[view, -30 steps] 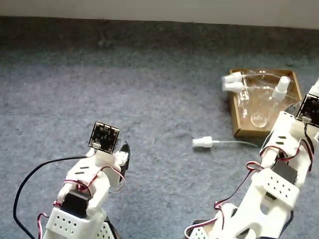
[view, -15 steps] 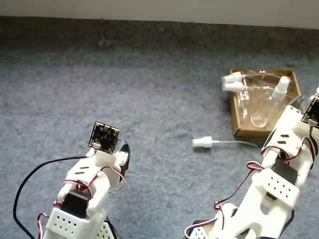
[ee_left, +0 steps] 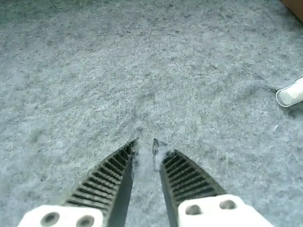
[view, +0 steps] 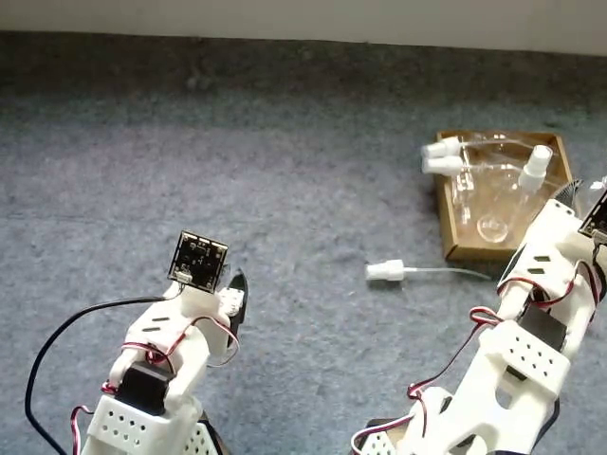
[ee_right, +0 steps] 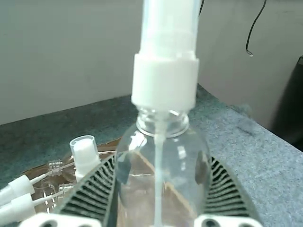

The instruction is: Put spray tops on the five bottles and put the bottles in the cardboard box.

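left gripper: my left gripper (ee_left: pixel 144 143) is low over the grey carpeted table (view: pixel 285 171), its ribbed black fingers (ee_left: pixel 111 175) drawn almost together with a thin slit between the tips, nothing in them.
right gripper: i see my right gripper (ee_right: pixel 161 161) clamped on the round belly of a clear glass bottle (ee_right: pixel 161 189), one ribbed finger on each side of it.
held bottle: upright, with a white plastic spray top (ee_right: pixel 164 71) seated on its neck and the thin dip tube running down inside; it is up off the table, just off the right side of the box.
loose spray top: a white spray top with a long clear tube (view: pixel 386 271) lies flat on the carpet between the two arms, the tube pointing toward the near corner of the box; it also shows at the edge of the left wrist view (ee_left: pixel 289 94).
box: the shallow brown cardboard box (view: pixel 444 213) sits on the right side of the table, beyond the loose top.
in the box: clear bottles with white spray tops, two lying side by side with tops (view: pixel 441 156) poking over the left wall, another (view: pixel 538 163) toward the far right; i cannot count them surely through the glass.
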Action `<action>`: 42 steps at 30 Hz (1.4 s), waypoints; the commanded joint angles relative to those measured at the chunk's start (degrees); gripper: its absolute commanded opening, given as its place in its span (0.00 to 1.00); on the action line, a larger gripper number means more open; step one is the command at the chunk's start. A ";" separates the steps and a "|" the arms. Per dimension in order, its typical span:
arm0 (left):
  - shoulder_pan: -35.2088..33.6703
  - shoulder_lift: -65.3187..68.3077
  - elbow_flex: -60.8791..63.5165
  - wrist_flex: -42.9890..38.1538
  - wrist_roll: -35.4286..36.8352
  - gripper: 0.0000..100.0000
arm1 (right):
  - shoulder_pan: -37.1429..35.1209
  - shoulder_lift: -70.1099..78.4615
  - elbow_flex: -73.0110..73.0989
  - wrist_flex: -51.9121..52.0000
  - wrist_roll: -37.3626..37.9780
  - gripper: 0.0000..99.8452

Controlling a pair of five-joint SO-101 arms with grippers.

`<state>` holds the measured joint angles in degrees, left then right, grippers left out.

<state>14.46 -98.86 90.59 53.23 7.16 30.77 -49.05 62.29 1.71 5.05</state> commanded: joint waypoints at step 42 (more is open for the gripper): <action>-0.84 -0.40 4.62 -7.65 0.18 0.01 | -2.42 -0.04 -11.91 15.16 -0.35 0.13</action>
<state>14.37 -98.86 95.60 46.99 7.16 29.27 -48.97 54.02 16.57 4.79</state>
